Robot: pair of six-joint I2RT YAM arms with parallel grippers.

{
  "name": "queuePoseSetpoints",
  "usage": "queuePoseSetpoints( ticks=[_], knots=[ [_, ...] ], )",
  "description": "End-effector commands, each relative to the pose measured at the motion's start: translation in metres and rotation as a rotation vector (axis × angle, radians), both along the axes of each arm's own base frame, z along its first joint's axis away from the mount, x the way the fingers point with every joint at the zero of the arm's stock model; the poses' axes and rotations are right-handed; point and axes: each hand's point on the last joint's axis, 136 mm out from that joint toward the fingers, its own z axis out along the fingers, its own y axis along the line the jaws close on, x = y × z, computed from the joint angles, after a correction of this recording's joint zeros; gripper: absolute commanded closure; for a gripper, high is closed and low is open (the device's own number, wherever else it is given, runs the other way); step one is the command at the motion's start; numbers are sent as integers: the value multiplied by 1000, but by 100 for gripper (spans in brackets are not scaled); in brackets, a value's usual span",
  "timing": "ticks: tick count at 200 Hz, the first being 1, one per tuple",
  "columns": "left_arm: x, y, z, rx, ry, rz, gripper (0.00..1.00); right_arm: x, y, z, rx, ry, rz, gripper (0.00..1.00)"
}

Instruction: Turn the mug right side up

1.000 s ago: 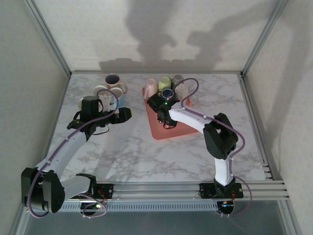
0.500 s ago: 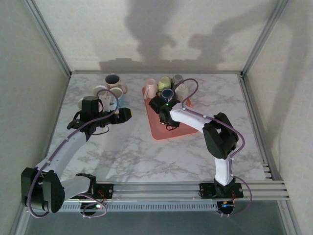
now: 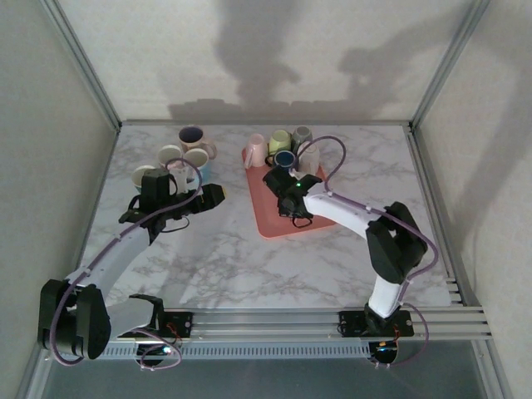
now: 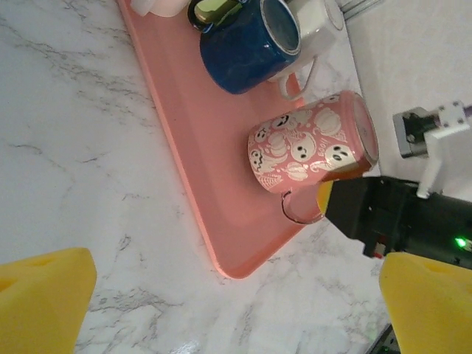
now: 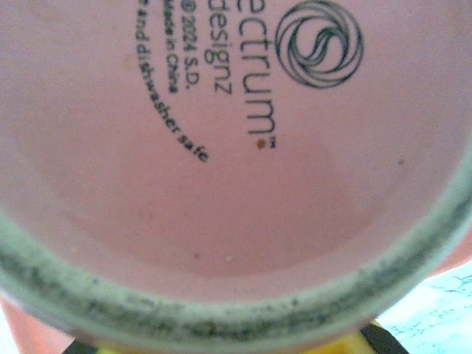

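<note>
The mug (image 4: 310,144), pink with white ghost faces, stands upside down on the pink tray (image 4: 206,147), base toward my right gripper (image 3: 293,209). One yellow finger (image 4: 327,195) presses against the mug by its handle (image 4: 296,212). In the right wrist view the mug's printed underside (image 5: 236,147) sits right against the camera, with a sliver of yellow pad below it. The right gripper is shut on the mug near the handle. My left gripper (image 3: 213,195) hovers open over bare marble left of the tray, holding nothing, and is also in the left wrist view (image 4: 236,324).
A blue mug (image 3: 285,158) and several pale mugs (image 3: 280,140) crowd the tray's far end. Several more mugs (image 3: 192,137) stand on the marble at the back left, just behind the left arm. Metal frame posts border the table.
The right arm's elbow swung out to the right and its gripper shifted slightly nearer along the tray, closing on the mug. The left arm barely moved.
</note>
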Motion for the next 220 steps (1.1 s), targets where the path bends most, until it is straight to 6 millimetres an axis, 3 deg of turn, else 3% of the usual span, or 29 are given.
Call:
queuePoseSetpoints(
  ticks=[1,22,68,160,220],
  knots=[
    [-2,-10,14,-80,-35,-26,8,11,6,44,107,-128,35,100],
    [-7,-19,21,-154,-45,-63,14,6,7,59,162,-152,77,100],
    [-16,-33,35,-239,-65,-72,14,3,10,96,303,-210,136,100],
    [-26,-43,86,-423,-110,-21,17,-2,54,178,626,-325,327,100],
    [-38,-52,100,-529,-111,-57,18,-10,76,219,875,-352,403,100]
  ],
)
